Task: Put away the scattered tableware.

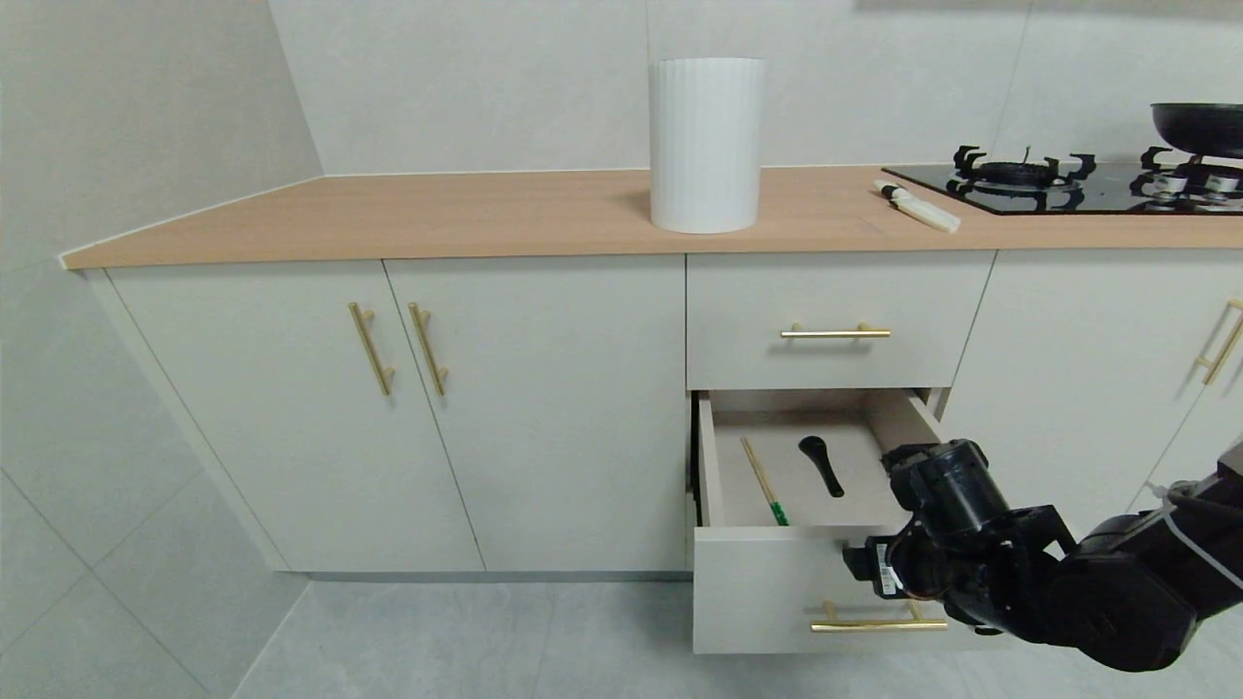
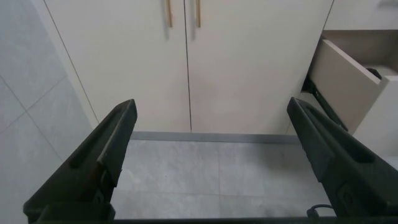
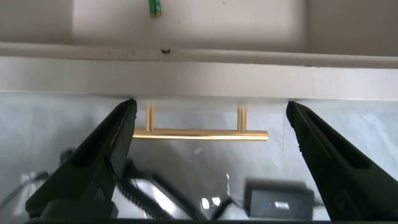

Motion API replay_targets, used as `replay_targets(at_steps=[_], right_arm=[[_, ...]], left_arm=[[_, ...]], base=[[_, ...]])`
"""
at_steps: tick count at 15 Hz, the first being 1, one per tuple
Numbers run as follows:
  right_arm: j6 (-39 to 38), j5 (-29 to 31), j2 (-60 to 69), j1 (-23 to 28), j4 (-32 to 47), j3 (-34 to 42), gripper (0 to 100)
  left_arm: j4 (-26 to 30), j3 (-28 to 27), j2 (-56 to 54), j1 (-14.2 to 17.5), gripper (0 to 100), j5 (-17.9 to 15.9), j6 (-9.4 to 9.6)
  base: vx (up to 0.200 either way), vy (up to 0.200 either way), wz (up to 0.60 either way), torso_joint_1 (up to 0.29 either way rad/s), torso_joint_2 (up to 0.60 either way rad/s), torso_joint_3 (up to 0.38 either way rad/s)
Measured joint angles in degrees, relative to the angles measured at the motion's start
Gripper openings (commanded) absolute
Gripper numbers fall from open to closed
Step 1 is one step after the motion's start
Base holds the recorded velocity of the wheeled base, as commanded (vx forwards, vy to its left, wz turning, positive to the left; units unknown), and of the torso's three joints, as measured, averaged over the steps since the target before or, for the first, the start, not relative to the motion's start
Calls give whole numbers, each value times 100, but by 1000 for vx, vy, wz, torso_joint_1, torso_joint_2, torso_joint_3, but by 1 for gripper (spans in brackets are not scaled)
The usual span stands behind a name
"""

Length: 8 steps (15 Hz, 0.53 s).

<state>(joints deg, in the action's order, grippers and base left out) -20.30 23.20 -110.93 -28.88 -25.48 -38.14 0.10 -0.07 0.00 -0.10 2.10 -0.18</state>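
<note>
Wooden countertop, tiled floor, open drawer, left end effector apart, right end effector apart

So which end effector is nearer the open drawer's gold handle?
Right. The right end effector hangs open over the handle at the drawer front; the left end effector faces the closed cabinet doors, beside the drawer.

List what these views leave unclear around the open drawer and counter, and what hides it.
Head view: the pan is cut off by the right edge.
Head view: the right arm covers the front right corner of the open drawer.
Head view: the pale utensil beside the stove is too small to identify.
Right wrist view: the chopsticks are cut off by the frame edge beyond their green tip.
</note>
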Motion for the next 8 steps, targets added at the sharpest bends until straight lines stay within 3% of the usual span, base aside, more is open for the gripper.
replay_targets(at_steps=[8], right_arm=[[0,-5,-389,265,-74,-428,100]], left_arm=[[1,5,0,0,100,0,2]], base=[[0,0,0,0,0,0]])
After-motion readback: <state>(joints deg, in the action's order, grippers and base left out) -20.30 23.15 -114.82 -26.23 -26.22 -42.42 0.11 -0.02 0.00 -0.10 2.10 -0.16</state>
